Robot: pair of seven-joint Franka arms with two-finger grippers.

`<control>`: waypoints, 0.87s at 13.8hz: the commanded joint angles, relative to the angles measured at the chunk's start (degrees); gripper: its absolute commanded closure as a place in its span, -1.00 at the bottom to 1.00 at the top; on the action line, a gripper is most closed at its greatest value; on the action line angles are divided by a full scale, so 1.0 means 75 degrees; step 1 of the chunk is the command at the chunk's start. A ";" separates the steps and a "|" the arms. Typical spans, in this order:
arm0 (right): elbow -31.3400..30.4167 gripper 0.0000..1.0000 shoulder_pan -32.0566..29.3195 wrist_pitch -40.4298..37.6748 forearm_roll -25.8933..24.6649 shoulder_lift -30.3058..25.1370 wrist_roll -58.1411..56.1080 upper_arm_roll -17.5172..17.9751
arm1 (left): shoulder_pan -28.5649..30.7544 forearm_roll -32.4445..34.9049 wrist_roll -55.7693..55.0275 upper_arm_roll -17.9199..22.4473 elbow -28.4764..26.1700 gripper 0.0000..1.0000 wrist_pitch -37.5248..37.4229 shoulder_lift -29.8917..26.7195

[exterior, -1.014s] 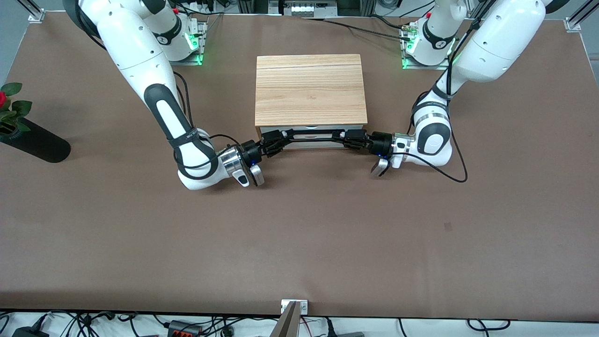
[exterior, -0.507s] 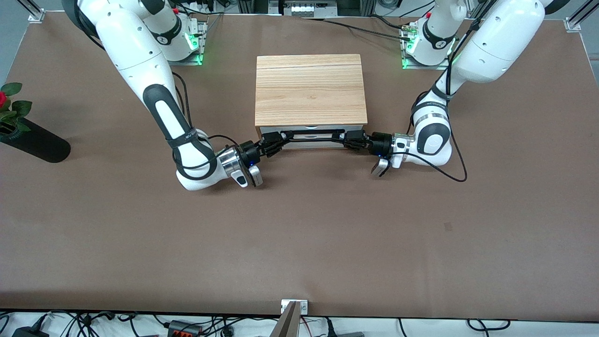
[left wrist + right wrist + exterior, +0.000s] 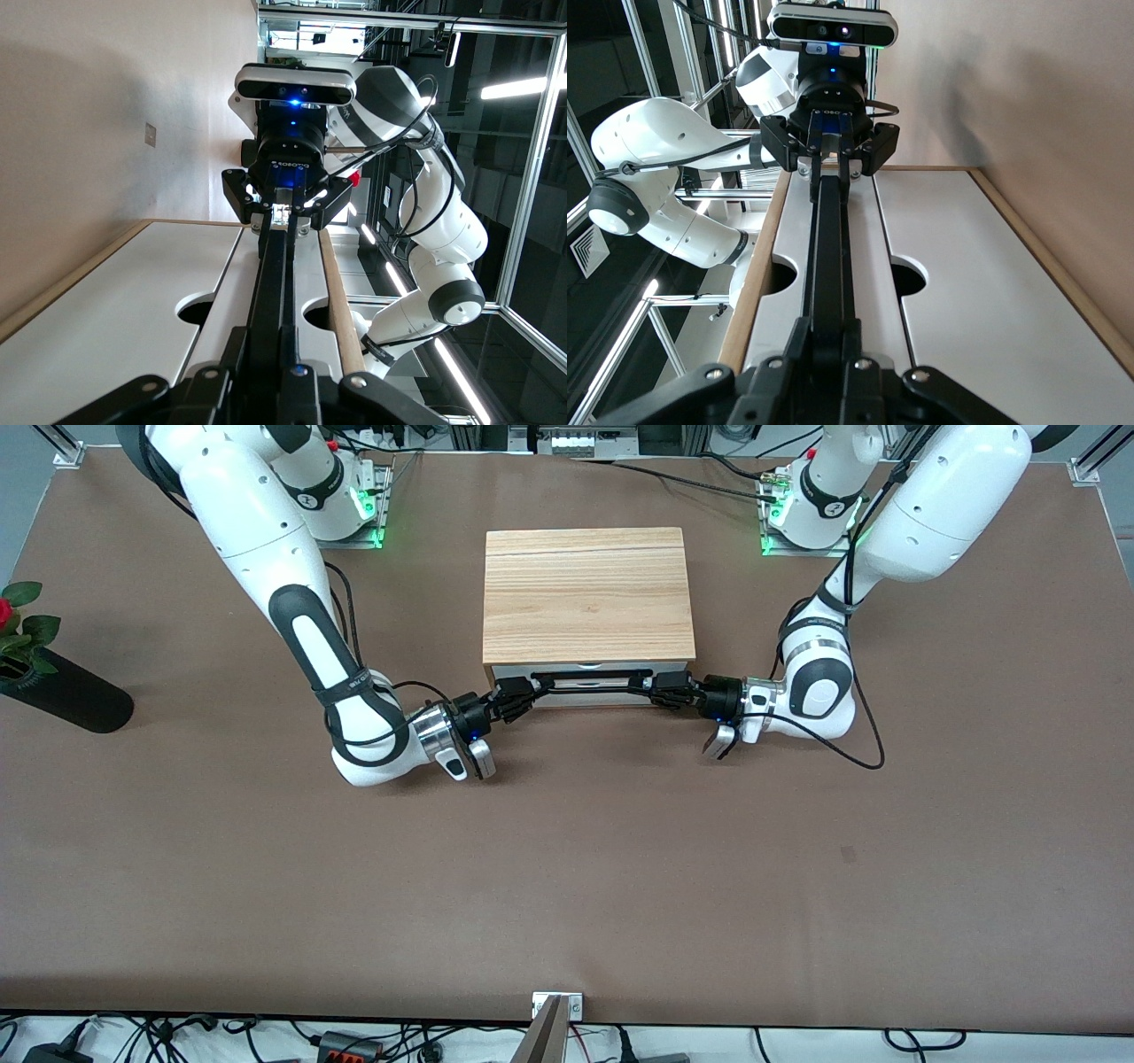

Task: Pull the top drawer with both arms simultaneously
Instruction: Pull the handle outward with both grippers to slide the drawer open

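Note:
The top drawer [image 3: 588, 668] shows its white front just under the cabinet's striped wooden top [image 3: 587, 593], and it sits flush in the cabinet. Its long black bar handle [image 3: 592, 680] runs across the front. My right gripper [image 3: 524, 688] is shut on the handle's end toward the right arm's side. My left gripper [image 3: 653, 684] is shut on the other end. In the left wrist view my left gripper [image 3: 283, 359] clamps the bar [image 3: 276, 274], with the right gripper [image 3: 283, 211] at its other end. The right wrist view mirrors this: right gripper [image 3: 833, 345], bar [image 3: 828, 257], left gripper [image 3: 830, 170].
A black vase with a red rose [image 3: 62, 691] lies at the right arm's end of the brown table [image 3: 567, 868]. Black cables trail from both wrists onto the table beside the cabinet.
Both grippers have shut onto the bar handle, the right one last. The right arm's wrist has shifted slightly away from the cabinet. The drawer has not visibly moved.

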 commanded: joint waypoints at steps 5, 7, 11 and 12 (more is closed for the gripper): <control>0.0262 0.84 -0.0047 -0.0042 0.0007 -0.0063 0.0123 0.0025 | 0.0051 -0.0195 0.0018 -0.0051 -0.0030 0.98 -0.0034 -0.0095; 0.0414 0.84 -0.0047 0.0062 0.0019 -0.0040 0.0158 0.0025 | 0.0051 -0.0183 -0.0040 -0.0051 0.0110 0.98 -0.0034 -0.0083; 0.0532 0.86 -0.0129 0.0450 0.0054 -0.0016 0.0135 0.0025 | 0.0086 -0.0125 -0.0193 -0.0004 0.0461 0.98 -0.0022 0.0068; 0.0532 0.86 -0.0199 0.0462 0.0054 -0.0016 0.0123 0.0025 | 0.0109 -0.0101 -0.0193 0.0019 0.0509 0.98 -0.0022 0.0185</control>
